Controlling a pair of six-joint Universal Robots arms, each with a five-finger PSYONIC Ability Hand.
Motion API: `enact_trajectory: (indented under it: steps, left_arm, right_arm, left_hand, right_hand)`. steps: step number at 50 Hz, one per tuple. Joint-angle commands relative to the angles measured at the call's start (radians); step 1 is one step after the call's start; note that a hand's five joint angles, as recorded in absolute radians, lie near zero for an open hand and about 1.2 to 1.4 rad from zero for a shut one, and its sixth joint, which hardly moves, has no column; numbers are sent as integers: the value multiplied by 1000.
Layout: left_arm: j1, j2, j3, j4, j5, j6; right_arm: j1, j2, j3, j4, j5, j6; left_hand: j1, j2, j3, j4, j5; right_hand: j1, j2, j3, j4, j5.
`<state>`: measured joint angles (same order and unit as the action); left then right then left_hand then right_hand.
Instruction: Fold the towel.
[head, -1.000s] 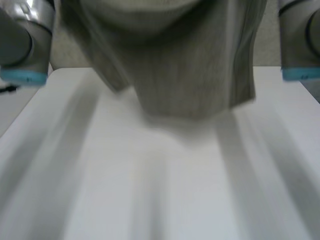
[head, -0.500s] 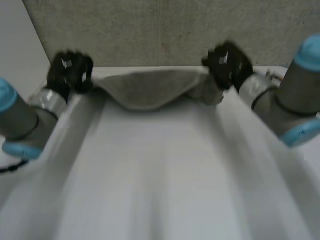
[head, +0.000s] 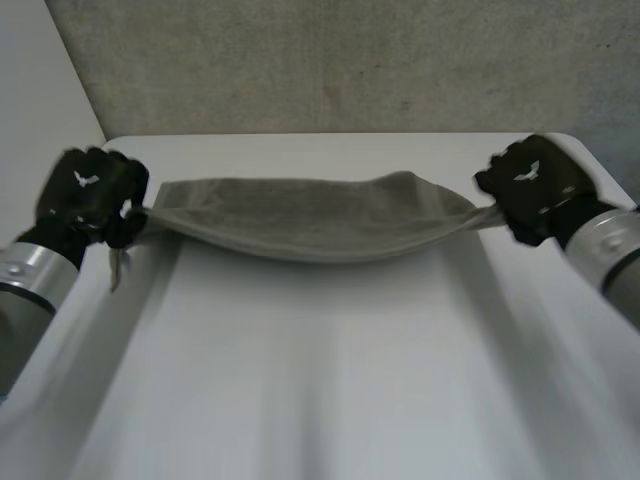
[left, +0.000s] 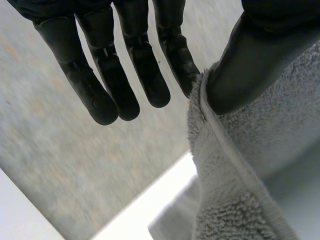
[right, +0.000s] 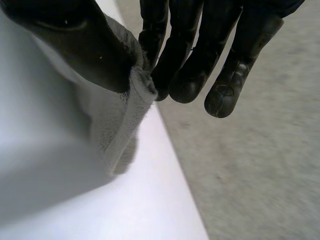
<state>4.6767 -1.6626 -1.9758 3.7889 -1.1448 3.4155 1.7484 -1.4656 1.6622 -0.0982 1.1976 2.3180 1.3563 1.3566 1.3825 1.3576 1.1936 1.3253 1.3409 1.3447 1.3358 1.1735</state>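
Note:
A grey towel (head: 310, 215) hangs stretched between my two hands above the white table (head: 330, 380), sagging in the middle. My left hand (head: 88, 192) grips its left end; in the left wrist view the thumb (left: 250, 65) pinches the towel's hemmed edge (left: 225, 165) against a finger (left: 177, 60). My right hand (head: 532, 188) grips the right end; in the right wrist view the thumb (right: 85, 45) presses the towel's corner (right: 120, 120) against the fingers (right: 192, 55).
A grey speckled wall (head: 330, 65) stands behind the table's far edge. The table's right edge (right: 175, 175) runs below my right hand, with grey floor (right: 260, 165) beyond it.
The towel hung close in front of the head camera a second ago. Both hands have since carried it forward and down and moved apart, stretching it over the table's far part.

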Motion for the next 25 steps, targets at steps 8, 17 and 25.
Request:
enact_trajectory:
  steps: [8, 17, 25]
  left_arm:
    - [23, 304, -94, -144, 155, -124]
    - [7, 40, 40, -144, 181, -58]
    - [-78, -362, 387, -256, 168, 171]
  right_arm:
    - [-224, -242, -67, 414, -179, 32]
    - [-196, 28, -144, 405, -127, -25]
    - [-49, 404, -461, 419, 71, -112]
  left_hand:
    - [40, 40, 14, 39, 28]
    - [40, 40, 14, 39, 28]
    - [40, 40, 14, 39, 28]
  right_hand:
    - [71, 55, 52, 60, 48]
    - [71, 55, 52, 60, 48]
    - [71, 55, 52, 60, 48]
